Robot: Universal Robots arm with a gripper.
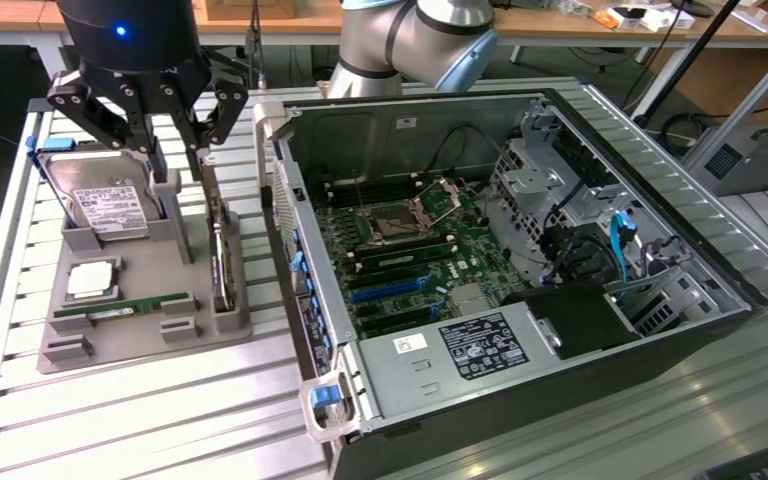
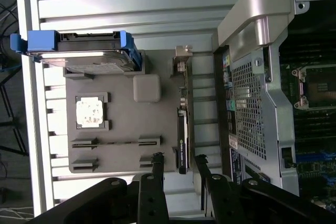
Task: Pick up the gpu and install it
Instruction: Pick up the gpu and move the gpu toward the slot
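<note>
The claw (image 1: pixel 171 152) hangs with its fingers spread, nothing between them, above the gpu (image 1: pixel 221 262). The card stands on edge (thin, dark) in the grey holder (image 1: pixel 157 262) near the worktop (image 1: pixel 157 420) edge on the exterior view's left, just beside the open computer case (image 1: pixel 398 130).

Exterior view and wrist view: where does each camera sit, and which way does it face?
Exterior view: set high off the arm, looking down on the grey holder and the open computer case; the arm and gripper show.
Wrist view: on the wrist, looking straight down past the open fingers at the gpu standing on edge.
Shared: grey holder, gpu, hard drive, computer case.
</note>
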